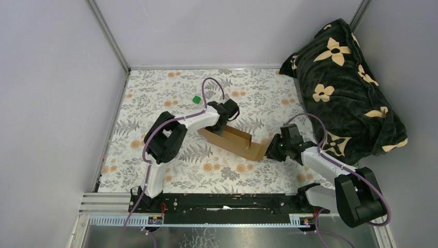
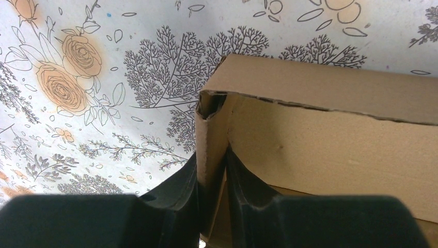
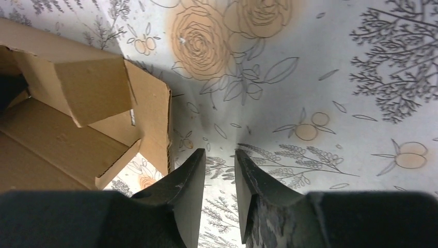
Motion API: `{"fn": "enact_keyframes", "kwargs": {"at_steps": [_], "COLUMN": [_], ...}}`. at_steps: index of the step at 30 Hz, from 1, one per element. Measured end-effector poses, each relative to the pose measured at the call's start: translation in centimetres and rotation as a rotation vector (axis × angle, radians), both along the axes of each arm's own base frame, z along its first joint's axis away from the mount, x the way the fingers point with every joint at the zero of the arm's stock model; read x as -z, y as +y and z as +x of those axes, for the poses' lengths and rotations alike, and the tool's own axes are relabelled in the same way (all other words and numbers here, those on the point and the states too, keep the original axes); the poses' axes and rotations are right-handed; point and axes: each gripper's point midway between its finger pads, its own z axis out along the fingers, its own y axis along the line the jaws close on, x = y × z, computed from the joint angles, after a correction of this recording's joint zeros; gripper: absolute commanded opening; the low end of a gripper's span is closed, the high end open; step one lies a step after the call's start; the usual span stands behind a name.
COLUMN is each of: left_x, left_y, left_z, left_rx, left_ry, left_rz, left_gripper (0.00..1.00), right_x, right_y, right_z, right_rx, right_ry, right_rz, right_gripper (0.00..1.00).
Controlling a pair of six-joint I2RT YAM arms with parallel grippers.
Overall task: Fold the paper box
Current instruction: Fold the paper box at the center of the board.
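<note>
Grey walls [image 1: 51, 77] enclose a floral tablecloth [image 1: 268, 98]; left fingers [image 2: 181, 191] pinch the paper box [image 2: 335, 150], right fingers [image 3: 188, 191] slightly apart, empty.

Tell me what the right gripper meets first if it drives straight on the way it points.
Probably the floral tablecloth: the right gripper points at bare cloth, nothing between its parted jaws. The paper box sits just beside that line; depth is unclear.

Left fingers [image 2: 178, 188] tight, right fingers [image 3: 187, 183] apart.
</note>
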Motion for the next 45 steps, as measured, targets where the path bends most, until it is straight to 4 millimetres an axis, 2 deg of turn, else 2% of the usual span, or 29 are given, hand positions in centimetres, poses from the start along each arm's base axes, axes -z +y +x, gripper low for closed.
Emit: {"fn": "enact_keyframes", "kwargs": {"at_steps": [4,17,28,39,45], "left_x": [0.0,0.0,0.1,0.1,0.1], "left_y": [-0.1,-0.4,-0.4,-0.4,-0.4], "left_z": [0.0,-0.2,-0.2,-0.2,-0.2], "left_rx": [0.002,0.012,0.013,0.014,0.015], "left_ry": [0.000,0.000,0.002,0.003,0.002], "left_rz": [0.001,0.001,0.006,0.008,0.010], "left_gripper": [0.28,0.28,0.28,0.28,0.28], "right_x": [-0.4,-3.8,-3.7,-5.3,-5.3], "right_y": [0.9,4.6,5.7,6.8,7.4], "right_z": [0.5,3.3,3.3,4.2,4.1], "right_rx": [-0.015,-0.065,-0.082,-0.101,-0.117], "right_ry": [-0.018,-0.130,-0.125,-0.169,-0.170], "right_rz": [0.019,0.090,0.099,0.116,0.112], "right_gripper": [0.36,0.36,0.39,0.44,0.45]}}
